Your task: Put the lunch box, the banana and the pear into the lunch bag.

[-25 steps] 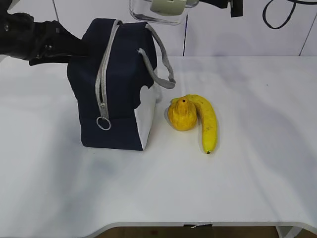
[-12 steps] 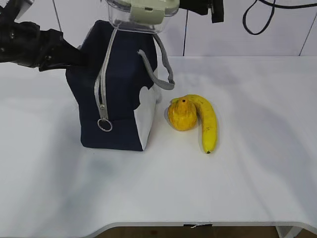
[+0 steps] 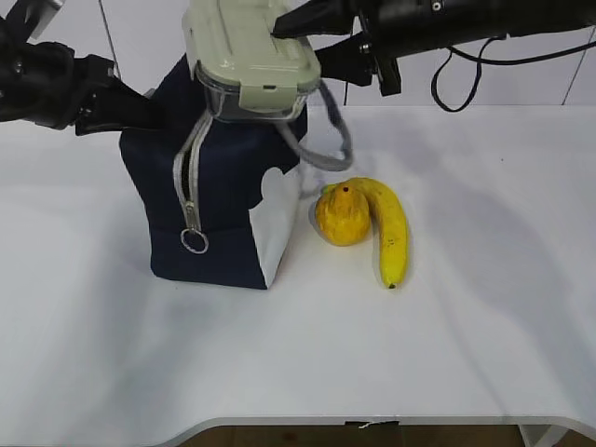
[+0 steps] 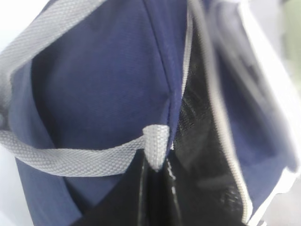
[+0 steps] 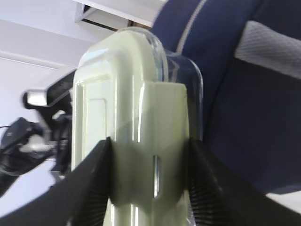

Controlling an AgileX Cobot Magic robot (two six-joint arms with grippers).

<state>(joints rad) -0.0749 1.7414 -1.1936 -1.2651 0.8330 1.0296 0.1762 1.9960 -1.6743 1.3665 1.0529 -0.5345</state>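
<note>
White table [image 3: 484,345]: banana [image 3: 392,228] lengthwise, dark tip nearest.

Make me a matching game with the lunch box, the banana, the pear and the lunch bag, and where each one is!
Things:
1. lunch box
2. banana
3. pear
4. lunch bag

Places:
A. standing on the table, left of the fruit
B. lying on the table, farthest right
C. held up in the right gripper, at the top of the bag
D. on the table between the bag and the long yellow fruit

Pairs: 1-C, 2-B, 3-D, 4-A
</note>
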